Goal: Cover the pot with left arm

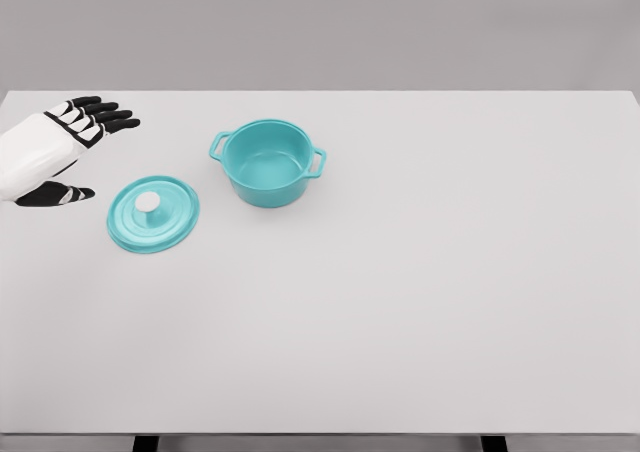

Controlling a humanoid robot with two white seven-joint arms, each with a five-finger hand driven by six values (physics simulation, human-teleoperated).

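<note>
- while the pot stands uncovered on the white table, its lid lies flat on the table to the left of it and a little nearer to the camera.
- the pot is teal, round, upright, with two small handles, one at its upper left and one at its right side. we can see inside it, and there is nothing in it.
- the lid is also teal and round, with a small white knob in the middle that points up. the lid and the pot do not touch; a strip of bare table is between them.
- the left hand comes in from the left edge of the picture, with a white back and black fingers.
- the fingers are stretched out and a bit spread, pointing to the right, toward the pot's side. the thumb is held apart below them. the hand is released and grasps nothing.
- the hand is to the upper left of the lid, near it but not touching it. the thumb tip is just beside the left rim of the lid.
- i cannot tell if the hand rests on the table or hangs above it.
- the right arm does not show in the head view.
</note>
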